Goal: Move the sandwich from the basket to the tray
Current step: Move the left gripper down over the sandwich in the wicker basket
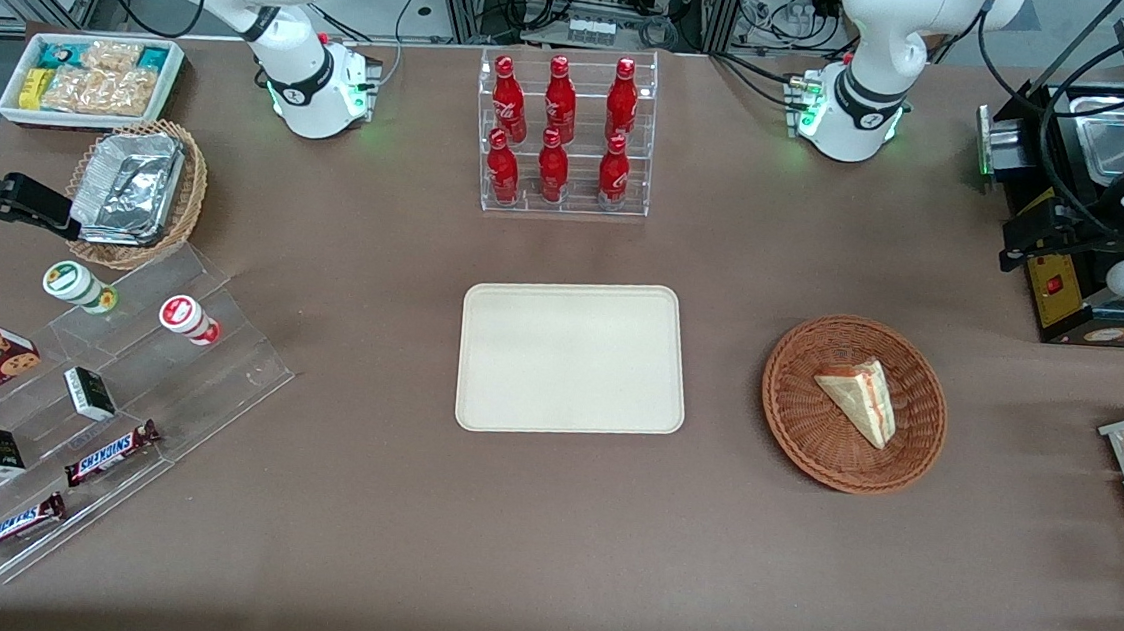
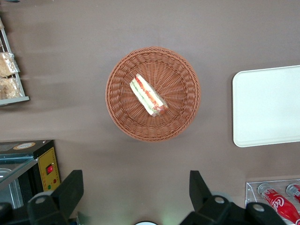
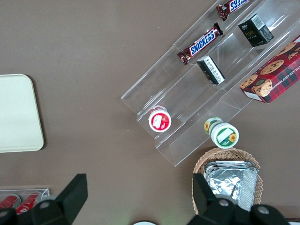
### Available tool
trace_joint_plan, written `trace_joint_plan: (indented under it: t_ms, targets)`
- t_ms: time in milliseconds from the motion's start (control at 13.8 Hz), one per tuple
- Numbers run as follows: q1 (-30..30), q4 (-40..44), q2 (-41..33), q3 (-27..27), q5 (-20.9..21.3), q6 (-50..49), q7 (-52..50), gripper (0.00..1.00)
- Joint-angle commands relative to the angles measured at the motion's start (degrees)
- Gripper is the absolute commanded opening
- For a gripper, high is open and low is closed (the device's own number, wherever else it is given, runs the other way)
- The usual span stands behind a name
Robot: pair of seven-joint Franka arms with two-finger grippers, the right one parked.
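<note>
Soft, light sandwich [image 2: 148, 95] lying in basket [image 2: 123, 119]; spread gripper [image 2: 136, 194], high above, should likely pinch its flat bread faces gently.

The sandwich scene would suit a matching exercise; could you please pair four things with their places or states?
Things:
1. sandwich
2. tray
3. tool
4. cola bottles

Places or states:
A. in a clear rack
B. open, above the table beside the basket
C. lying in the basket
D. bare, on the table

Pairs: 1-C, 2-D, 3-B, 4-A
</note>
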State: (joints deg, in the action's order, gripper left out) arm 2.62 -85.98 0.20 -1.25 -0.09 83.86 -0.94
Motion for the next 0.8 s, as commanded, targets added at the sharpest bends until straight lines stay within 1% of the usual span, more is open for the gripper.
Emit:
trace_joint_plan:
  t_ms: [0, 217, 362, 435, 725]
  targets:
    - [-0.33, 0.29, 0.06, -0.07, -0.09, 0.69, 0.85, 1.00]
    - [-0.33, 0.37, 1.81, -0.07, 0.00, 1.13, -1.87, 1.00]
    - [-0.33, -1.11, 3.66, -0.07, 1.13, 3.49, -2.13, 1.00]
    - [-0.33, -3.30, 3.75, -0.16, 1.40, 5.85, -2.83, 1.00]
    - [-0.33, -17.97, 1.47, -0.07, 1.58, 20.96, -11.44, 1.00]
